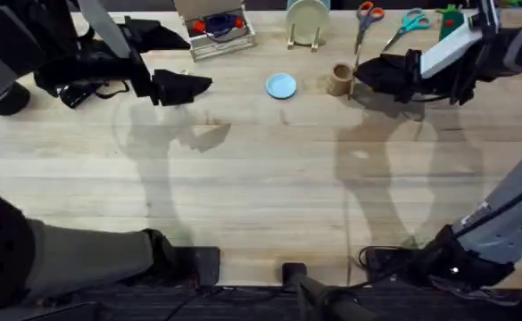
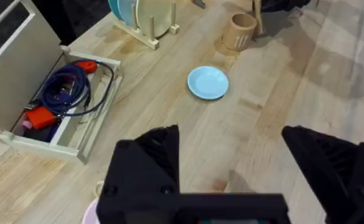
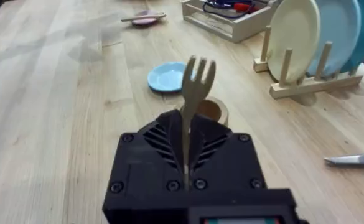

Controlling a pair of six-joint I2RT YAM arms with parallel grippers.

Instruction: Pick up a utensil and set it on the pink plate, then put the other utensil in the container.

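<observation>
1. We judge the second step is in hand: our right gripper (image 3: 186, 163) is clamped on the fork (image 3: 194, 93), tines up.
2. The container (image 3: 211, 111) sits just beyond it; we must lower the fork in.
3. Our left gripper (image 2: 231, 162) is spread apart, holding nothing.

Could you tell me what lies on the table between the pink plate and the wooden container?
The small light-blue plate lies between the pink plate and the container, seen in the right wrist view.
</observation>
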